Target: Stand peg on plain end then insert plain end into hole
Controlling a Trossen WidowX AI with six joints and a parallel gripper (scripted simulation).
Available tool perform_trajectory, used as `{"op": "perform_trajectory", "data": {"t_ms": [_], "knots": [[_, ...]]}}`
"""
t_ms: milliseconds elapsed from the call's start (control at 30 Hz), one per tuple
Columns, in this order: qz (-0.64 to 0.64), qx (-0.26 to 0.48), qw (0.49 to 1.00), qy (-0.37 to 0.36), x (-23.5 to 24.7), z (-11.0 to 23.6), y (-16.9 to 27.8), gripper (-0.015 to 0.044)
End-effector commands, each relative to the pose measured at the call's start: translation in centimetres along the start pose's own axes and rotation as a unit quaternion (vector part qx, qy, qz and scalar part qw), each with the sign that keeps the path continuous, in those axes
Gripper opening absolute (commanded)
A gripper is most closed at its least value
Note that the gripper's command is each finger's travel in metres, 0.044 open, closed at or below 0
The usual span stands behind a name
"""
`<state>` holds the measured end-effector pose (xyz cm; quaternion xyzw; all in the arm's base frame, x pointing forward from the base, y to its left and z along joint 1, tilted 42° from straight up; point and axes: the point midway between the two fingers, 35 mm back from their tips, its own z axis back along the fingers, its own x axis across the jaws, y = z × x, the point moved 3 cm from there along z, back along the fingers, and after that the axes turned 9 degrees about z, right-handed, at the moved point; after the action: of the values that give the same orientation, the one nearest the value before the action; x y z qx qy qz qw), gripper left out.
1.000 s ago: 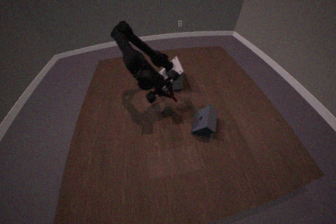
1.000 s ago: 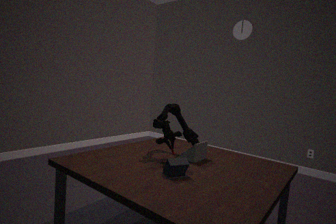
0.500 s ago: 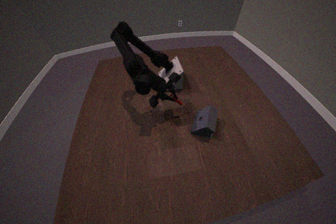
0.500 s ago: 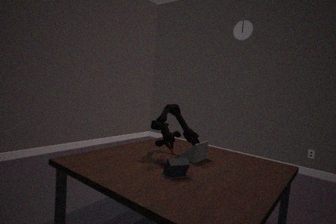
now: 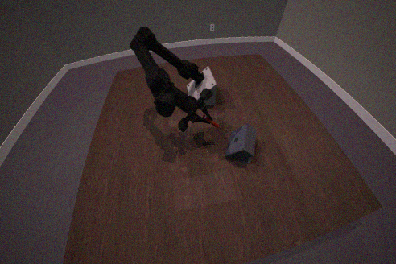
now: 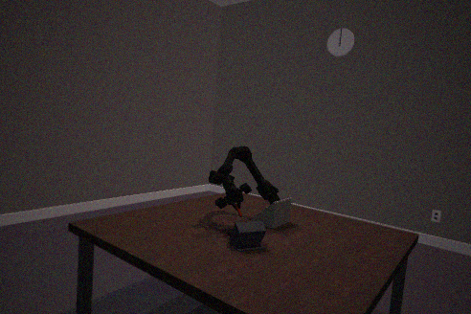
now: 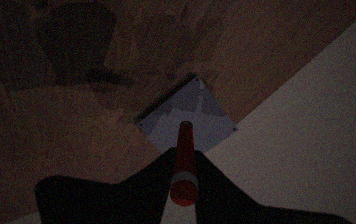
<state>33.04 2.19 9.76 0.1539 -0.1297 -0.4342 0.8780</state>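
The red peg is held slanted in the air, its white band near the camera end and its plain end pointing down toward the sloped panel. My gripper is shut on the peg. The blue-grey sloped panel has one hole in its face. In the top view a gap shows between the peg's plain end and the panel. In the wrist view the plain end overlaps the dark hole, which is mostly hidden behind it.
A white tilted plate on a block stands under the arm's base. The brown table carries the arm, this block and the sloped panel. Arm shadows fall beside the gripper.
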Motion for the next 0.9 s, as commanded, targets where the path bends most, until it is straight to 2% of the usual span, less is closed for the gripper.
{"op": "perform_trajectory", "data": {"t_ms": [0, 867], "knots": [[0.003, 0.011, 1.000, 0.004, 0.1, -0.2, 0.3, 0.0000], [0.007, 0.035, 0.999, 0.011, 0.4, -3.8, 1.5, 0.0000]]}}
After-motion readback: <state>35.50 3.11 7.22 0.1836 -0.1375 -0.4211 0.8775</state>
